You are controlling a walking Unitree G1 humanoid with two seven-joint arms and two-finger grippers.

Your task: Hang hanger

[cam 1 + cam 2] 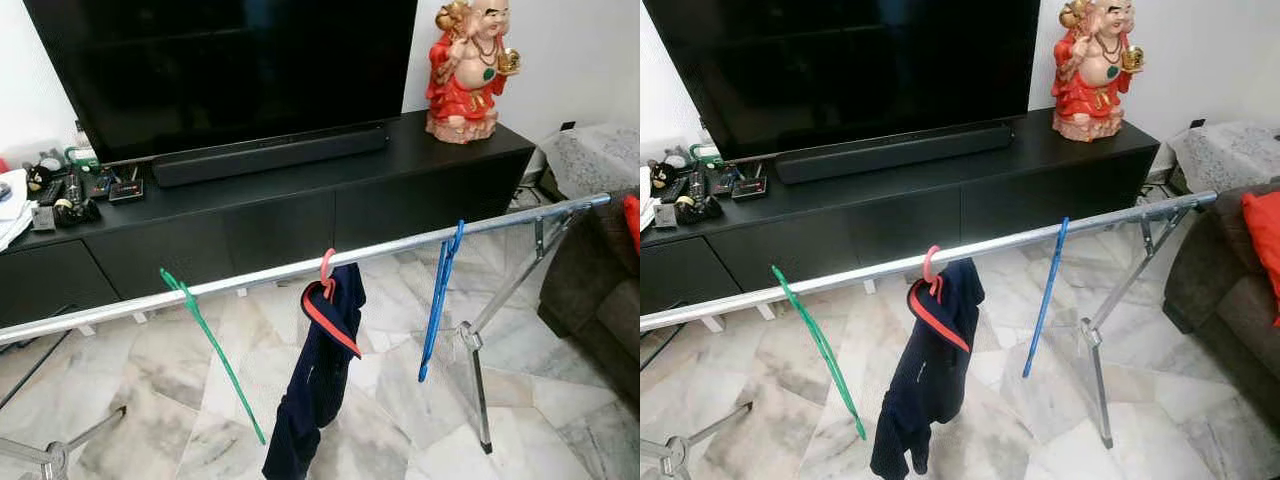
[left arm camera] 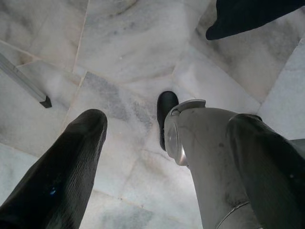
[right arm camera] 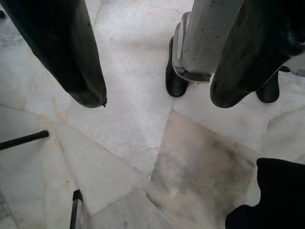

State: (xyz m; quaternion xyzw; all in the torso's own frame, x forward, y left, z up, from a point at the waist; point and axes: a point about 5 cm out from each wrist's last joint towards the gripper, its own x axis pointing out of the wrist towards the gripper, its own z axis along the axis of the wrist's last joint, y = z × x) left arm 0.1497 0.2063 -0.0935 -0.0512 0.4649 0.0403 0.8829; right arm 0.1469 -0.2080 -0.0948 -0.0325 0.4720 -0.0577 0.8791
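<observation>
Already the pink plastic hanger (image 1: 327, 268) hooks the long silver rail (image 1: 400, 245) running left-right, both jaws released, empty, pointing floorward.

I note a green hanger (image 1: 213, 350), blue hanger (image 1: 438, 300), navy garment (image 1: 318, 375) trimmed red, grey-veined white marble floor (image 1: 560, 420).

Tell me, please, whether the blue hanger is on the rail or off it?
On it. The blue hanger hooks over the silver rail and hangs bare, to the right of the pink hanger carrying the dark garment.
</observation>
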